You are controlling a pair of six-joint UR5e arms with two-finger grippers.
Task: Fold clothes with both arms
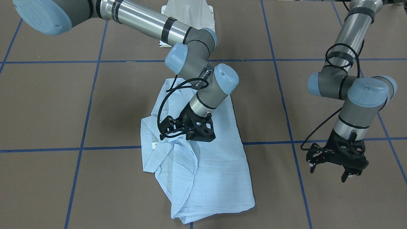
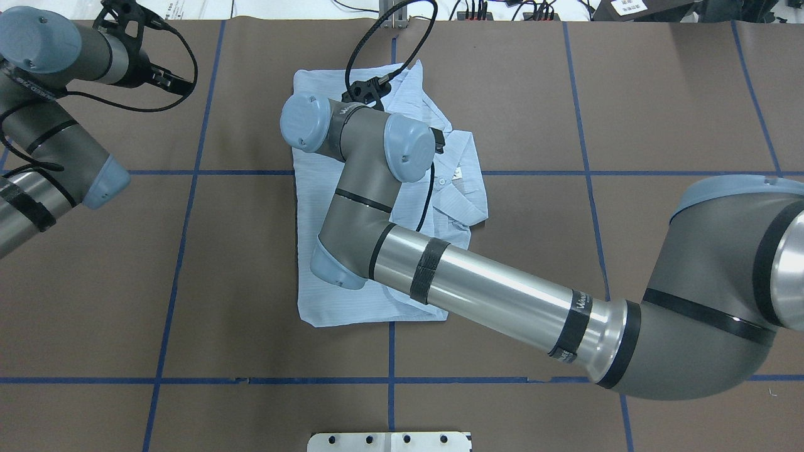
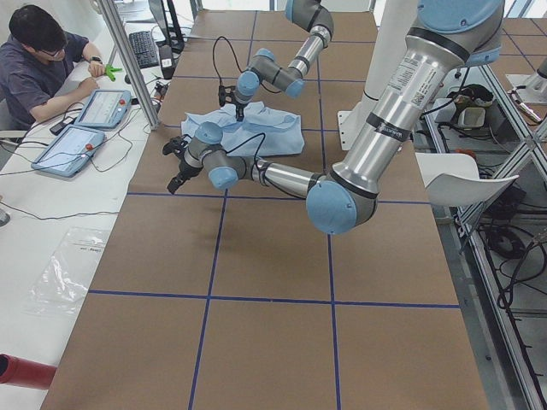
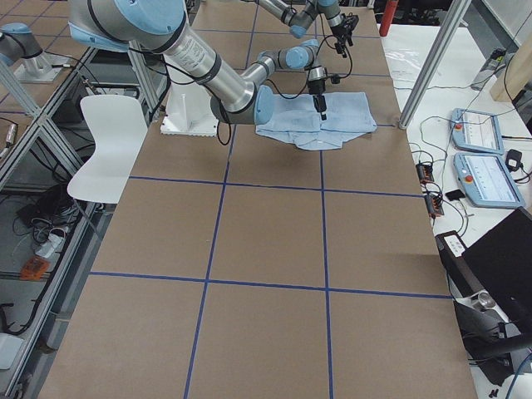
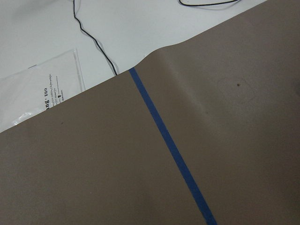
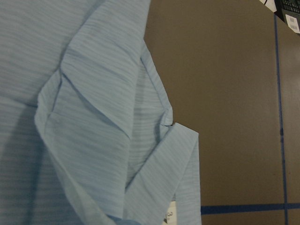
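— Shirt out flat on the table, straight out from the white base, and it's already a long narrow panel, sleeves tucked in by the look of it!
— Agreed, the side folds look done. The collar end bulges out loose toward the base's right, though, so I'd say a cross fold or two remains.
— Right gripper?
— Out from the base, low over that collar. Its claw stands wide open, pinching no cloth; its own camera shows only fabric.
— And the left gripper?
— Off to the base's left, hovering above the table beside the cloth, claw spread wide, holding nothing.
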